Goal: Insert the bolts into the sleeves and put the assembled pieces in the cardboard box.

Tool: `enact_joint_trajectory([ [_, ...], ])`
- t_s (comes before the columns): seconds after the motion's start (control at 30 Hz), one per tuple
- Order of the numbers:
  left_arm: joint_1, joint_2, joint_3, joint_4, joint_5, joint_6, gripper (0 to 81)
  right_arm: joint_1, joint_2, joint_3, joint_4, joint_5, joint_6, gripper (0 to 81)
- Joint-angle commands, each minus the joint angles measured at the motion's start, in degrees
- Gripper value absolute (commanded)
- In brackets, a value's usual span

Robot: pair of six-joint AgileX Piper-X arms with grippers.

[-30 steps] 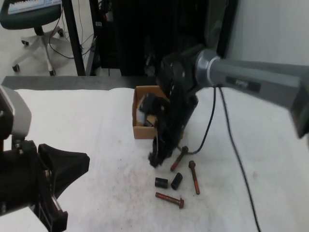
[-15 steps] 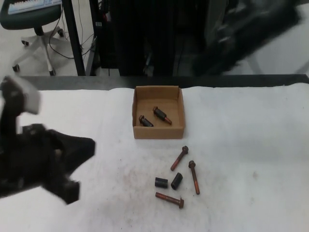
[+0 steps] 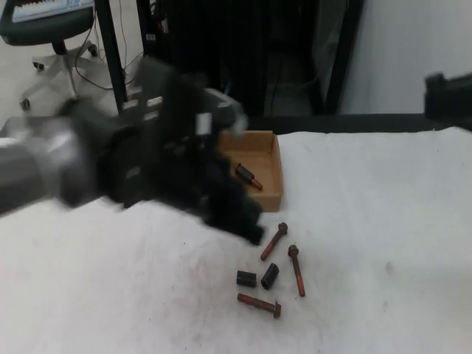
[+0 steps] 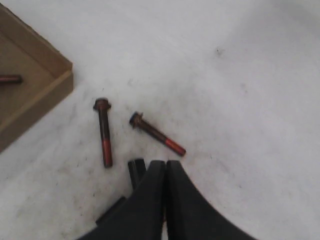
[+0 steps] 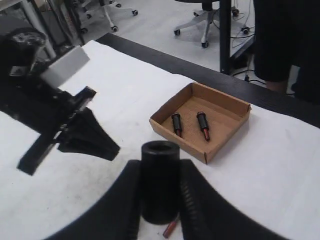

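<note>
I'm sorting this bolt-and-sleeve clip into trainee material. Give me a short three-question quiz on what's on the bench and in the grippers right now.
1. True or false: the right gripper holds a black sleeve.
2. How many assembled pieces lie in the cardboard box? A) one B) two C) four
3. Fill in: ___ loose bolts lie on the bench.
Key: 1 true; 2 B; 3 three.

White bench (image 3: 369, 258), cardboard box (image 3: 267, 200), bolts (image 3: 296, 271), sleeves (image 3: 270, 276)
</note>
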Motion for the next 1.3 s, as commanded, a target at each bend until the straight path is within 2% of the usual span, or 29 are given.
enact_joint_trajectory([
  [0.0,-5.59,14.45,-17.01,8.89,-7.24,5.07,0.3,-0.6,-4.04,3.72,-0.79,1.69,2.33,0.8],
  [0.13,-7.1,24.4,-30.89,22.51,-13.96,10.57,0.3,-0.79,-7.05,5.86,-0.79,1.69,3.87,0.8],
  [0.33,-7.15,35.13,-45.21,36.11,-15.75,11.23,0.0,-0.79,-7.68,6.18,-0.79,1.69,6.12,0.8],
  [0.4,-7.15,37.02,-47.75,37.57,-15.96,11.23,2.8,-0.79,-7.68,6.18,-0.79,1.69,6.93,0.8],
  [0.47,-7.35,37.85,-48.54,37.66,-15.83,10.51,11.2,-0.79,-7.68,6.18,-0.67,1.69,7.17,0.8],
  [0.6,-7.9,38.32,-48.53,36.4,-15.84,9.87,35.2,-0.79,-7.68,6.18,-0.79,1.69,8.53,0.8],
  [0.67,-8.05,38.61,-48.53,35.29,-15.84,9.32,40.5,-0.79,-7.68,6.18,-0.79,1.69,8.53,0.8],
  [0.9,-8.15,39.44,-48.53,31.11,-15.84,4.98,40.5,-0.79,-7.68,6.18,-0.79,1.41,9.66,0.8],
  [1.27,-8.15,42.24,-48.43,33.14,-17.6,4.54,40.1,-0.69,-7.68,6.18,-0.79,0.32,9.66,0.8],
])
